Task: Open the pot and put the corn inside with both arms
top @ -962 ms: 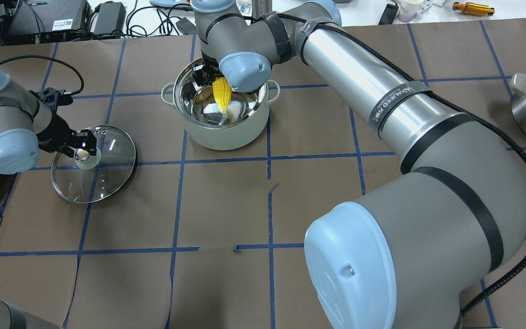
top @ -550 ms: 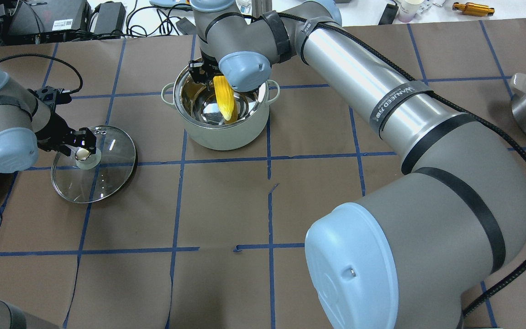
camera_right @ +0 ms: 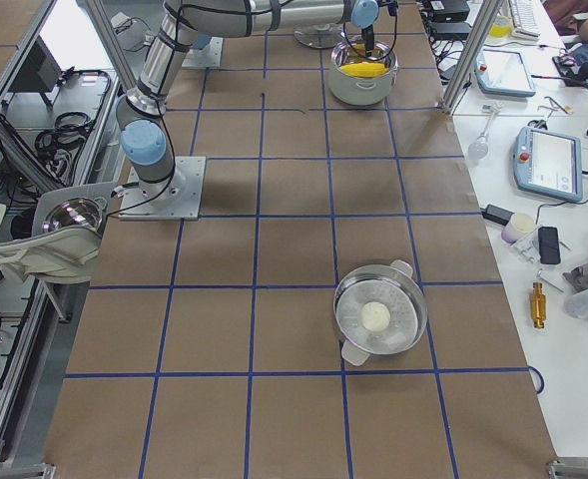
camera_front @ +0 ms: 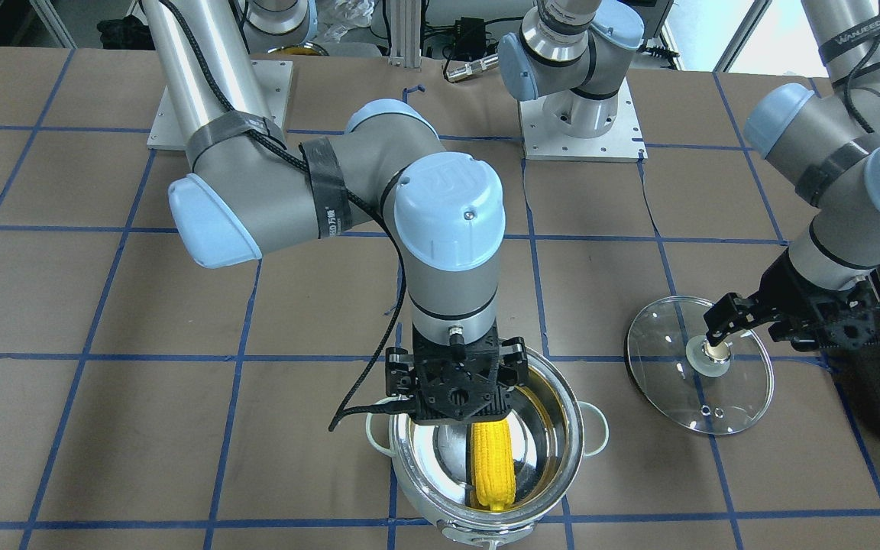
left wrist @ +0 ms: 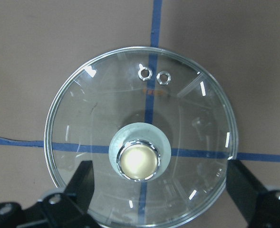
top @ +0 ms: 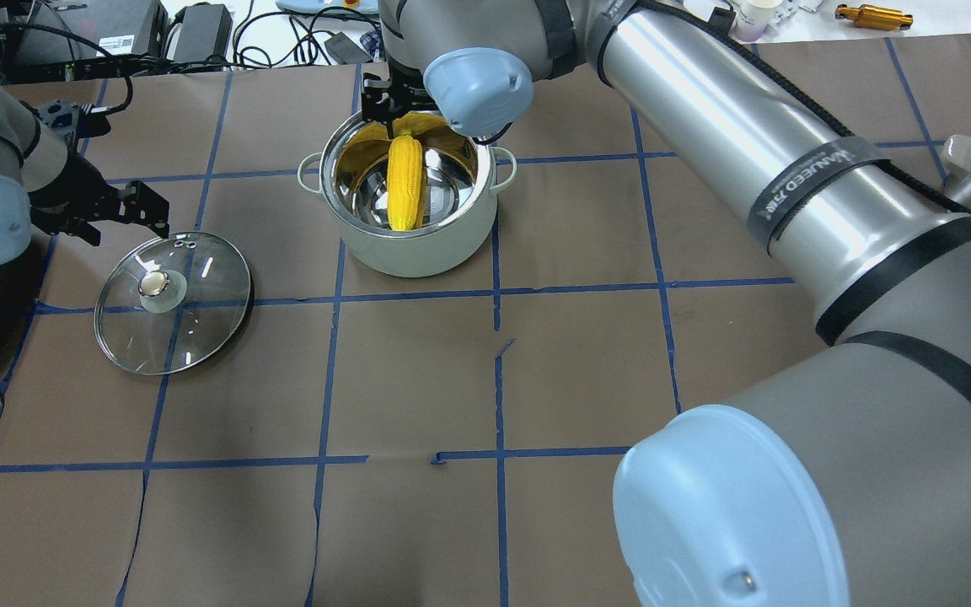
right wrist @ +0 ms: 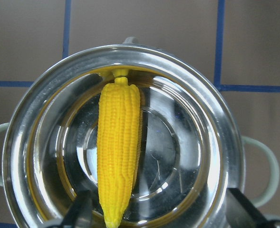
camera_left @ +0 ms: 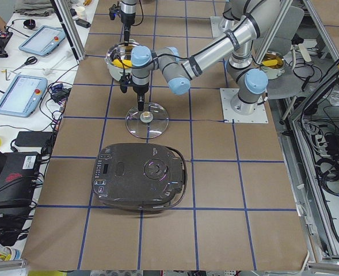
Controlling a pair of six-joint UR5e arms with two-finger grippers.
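Corn in the open pot, both hands spread and holding nothing.

The glass lid (top: 199, 295) lies flat toward the left end of the bench (top: 578, 379), close beside the pot (right wrist: 220, 142), which stands by the far edge opposite the robot. The corn (right wrist: 118, 156), a bright yellow cob with even kernel rows, lies inside across the shiny floor, stub end at the wall. The right hand (camera_front: 455, 386) hangs over the pot, fingers wide, off the cob. The left hand (top: 125, 217) hangs over the lid, fingers wide either side of the knob (left wrist: 138, 161). I judge both steps done; only drawing the arms clear is left.
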